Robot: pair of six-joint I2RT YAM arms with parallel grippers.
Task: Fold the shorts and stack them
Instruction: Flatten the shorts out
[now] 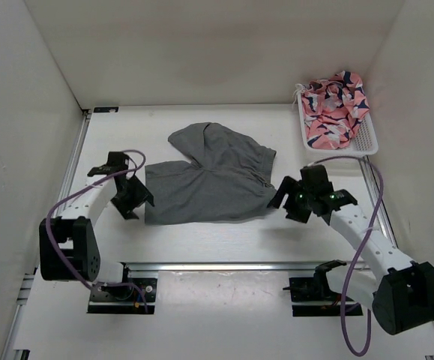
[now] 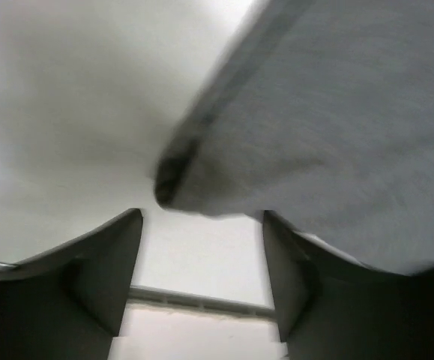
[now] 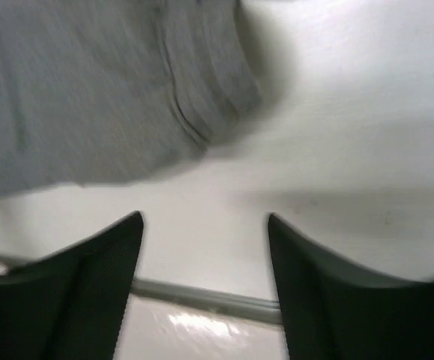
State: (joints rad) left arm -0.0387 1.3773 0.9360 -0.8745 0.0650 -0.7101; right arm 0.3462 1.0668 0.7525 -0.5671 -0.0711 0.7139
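Observation:
The grey shorts [image 1: 211,176] lie spread on the white table, waistband toward the right, one leg pointing up and one toward the left. My left gripper [image 1: 136,196] sits at the shorts' left leg edge, open, with nothing between its fingers; in the left wrist view the shorts' hem corner [image 2: 173,174] hangs just beyond the fingers [image 2: 104,262]. My right gripper [image 1: 290,201] is open just right of the waistband end. The right wrist view shows the shorts' waistband [image 3: 202,90] a short way past the empty fingers [image 3: 97,270].
A white basket [image 1: 366,139] at the back right holds crumpled pink-and-navy patterned cloth [image 1: 335,105]. White walls enclose the table on three sides. A metal rail [image 1: 231,265] runs along the near edge in front of the arm bases.

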